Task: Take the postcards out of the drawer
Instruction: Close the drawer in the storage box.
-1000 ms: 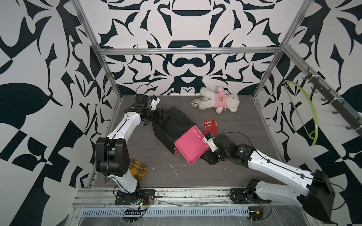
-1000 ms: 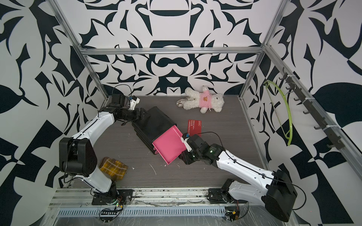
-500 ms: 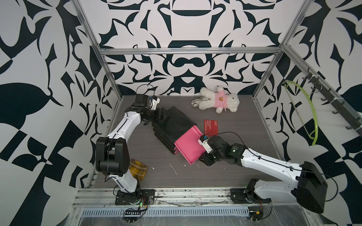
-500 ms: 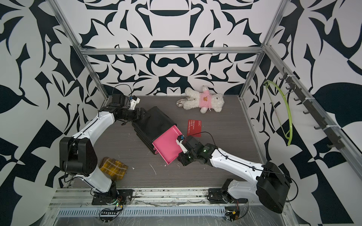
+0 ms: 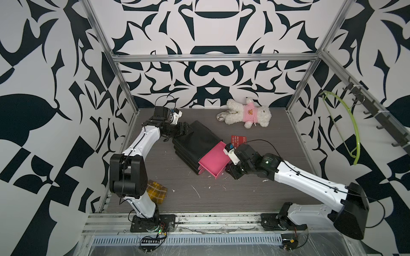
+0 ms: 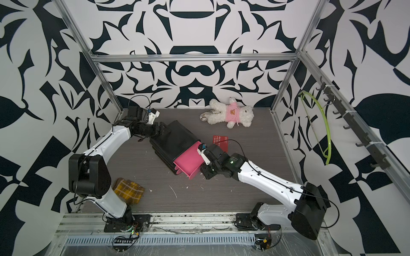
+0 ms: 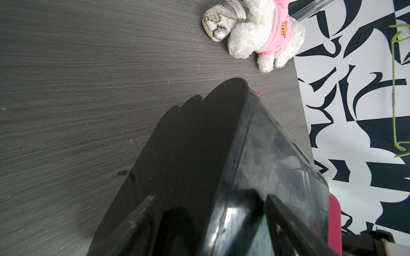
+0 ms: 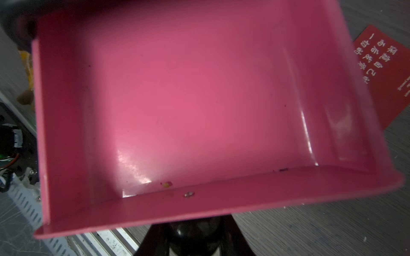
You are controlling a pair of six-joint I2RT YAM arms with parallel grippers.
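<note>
A black drawer cabinet (image 5: pixel 195 139) (image 6: pixel 175 137) (image 7: pixel 199 155) lies flat on the table with its pink drawer (image 5: pixel 213 159) (image 6: pixel 188 159) (image 8: pixel 199 99) pulled out. The drawer's visible floor holds only a few crumbs. One red postcard (image 5: pixel 238 140) (image 6: pixel 219 140) (image 8: pixel 386 73) with white characters lies on the table beside the drawer. My left gripper (image 5: pixel 186 130) (image 6: pixel 163 129) (image 7: pixel 213 221) clamps the cabinet's far end. At the drawer's front, my right gripper (image 5: pixel 227 170) (image 6: pixel 203 170) (image 8: pixel 195 232) is shut on the black knob (image 8: pixel 195 228).
A white plush toy (image 5: pixel 246 113) (image 7: pixel 266 33) in a pink shirt lies at the back, with a map-patterned object (image 7: pixel 219 24) at its foot. A yellow plaid cloth (image 5: pixel 156 192) sits by the left arm's base. A green hanger (image 5: pixel 352 133) hangs on the right wall.
My right gripper has moved in against the drawer's front and its jaws have narrowed onto the knob. The left arm and the cabinet have stayed put.
</note>
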